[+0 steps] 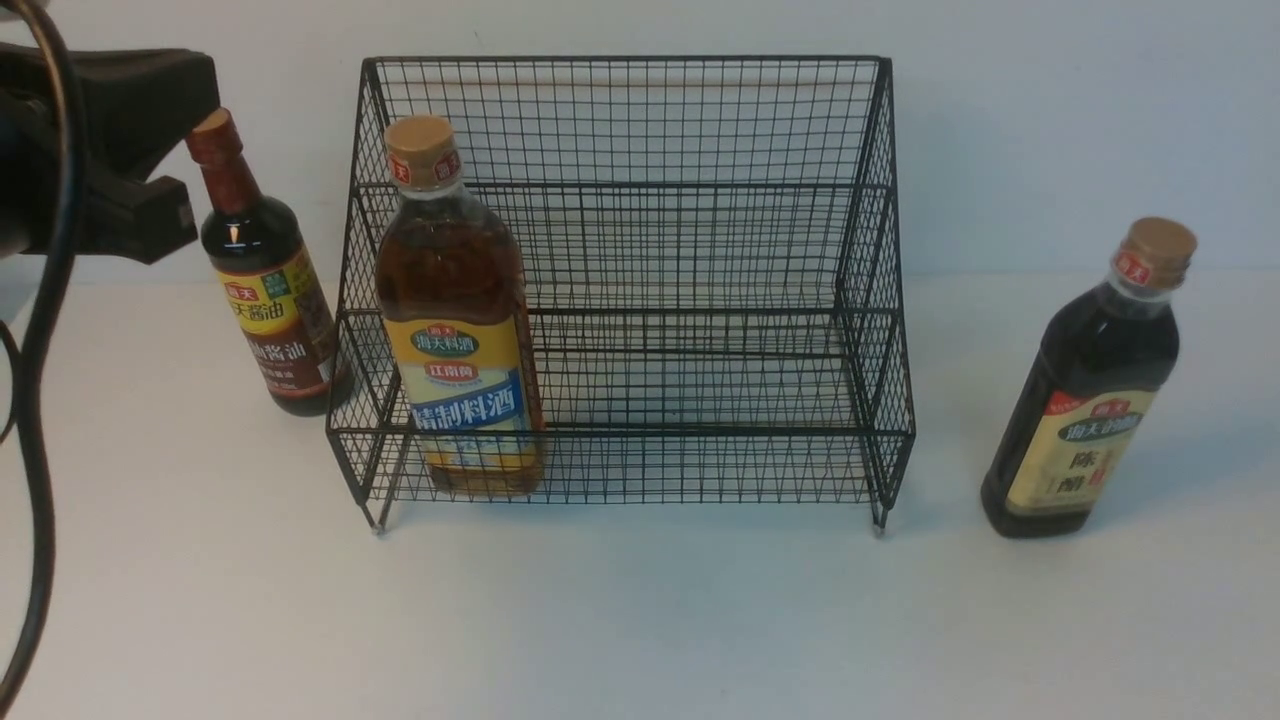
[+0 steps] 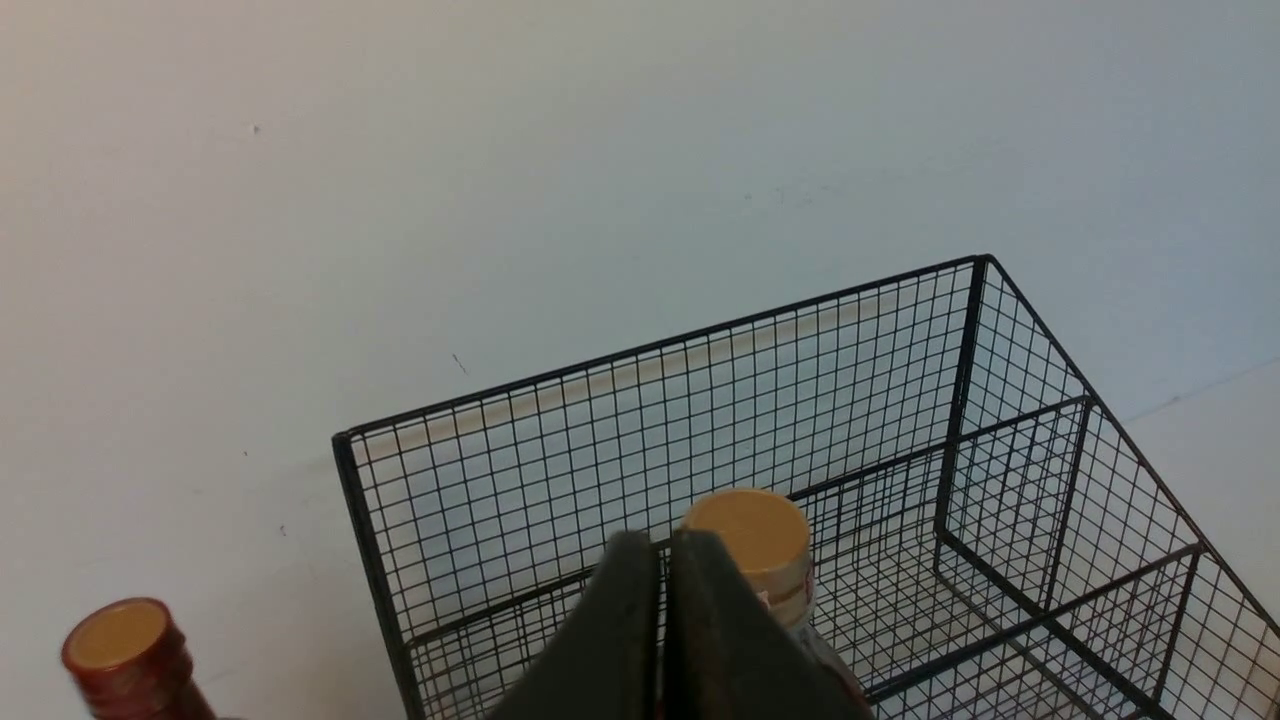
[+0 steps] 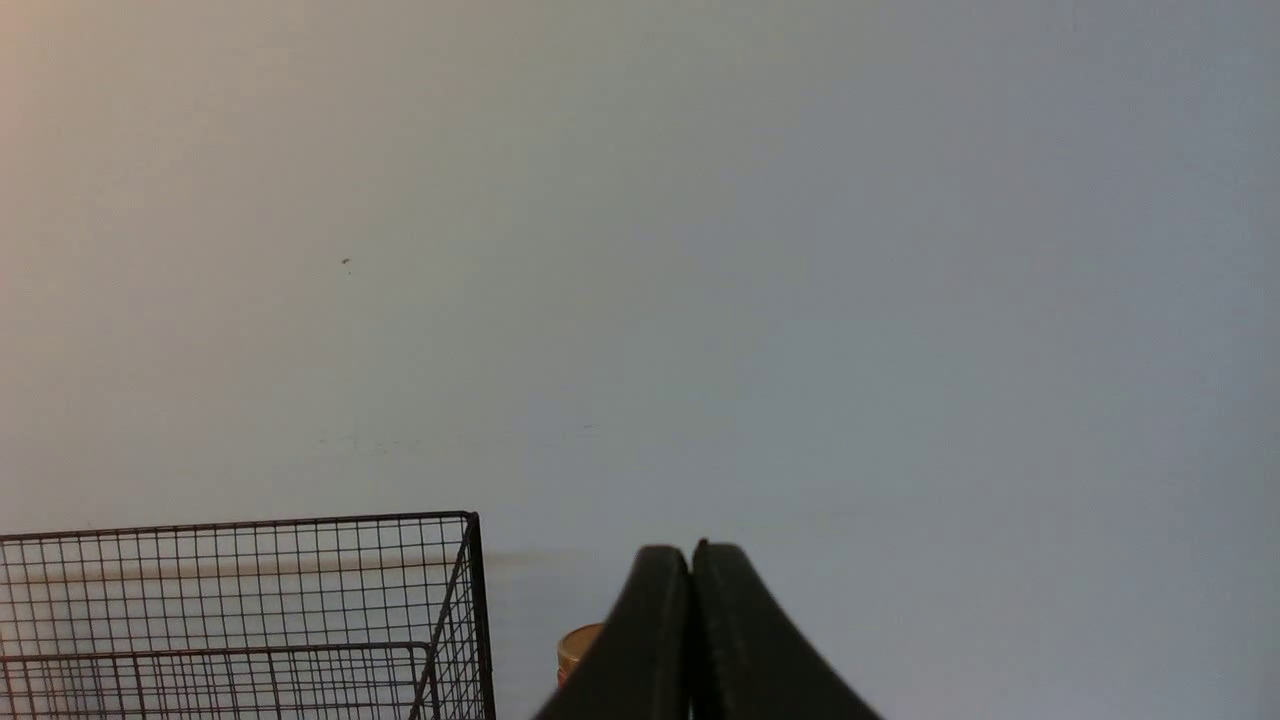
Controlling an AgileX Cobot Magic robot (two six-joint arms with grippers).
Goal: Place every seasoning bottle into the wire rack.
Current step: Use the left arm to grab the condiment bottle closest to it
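The black wire rack point(image 1: 620, 60) stands mid-table against the wall. The amber seasoning bottle point(image 1: 455, 300) with a yellow-blue label is upright on its lower tier, at the left end. Just outside the rack's left side stands the slim dark brown bottle point(image 1: 265, 290) with a red-brown cap. The near-black bottle point(image 1: 1090, 390) with a cream label is on the table to the right. My left gripper point(image 2: 665, 540) is shut and empty, above and just short of the slim bottle's cap point(image 2: 750, 535). My right gripper point(image 3: 690, 550) is shut and empty, with a tan cap point(image 3: 578, 645) beside it.
My left arm point(image 1: 100, 150) and its black cable point(image 1: 40, 400) fill the front view's upper left, close to the slim bottle's neck. The white wall rises right behind the rack. White tabletop point(image 1: 640, 620) spreads in front of the rack.
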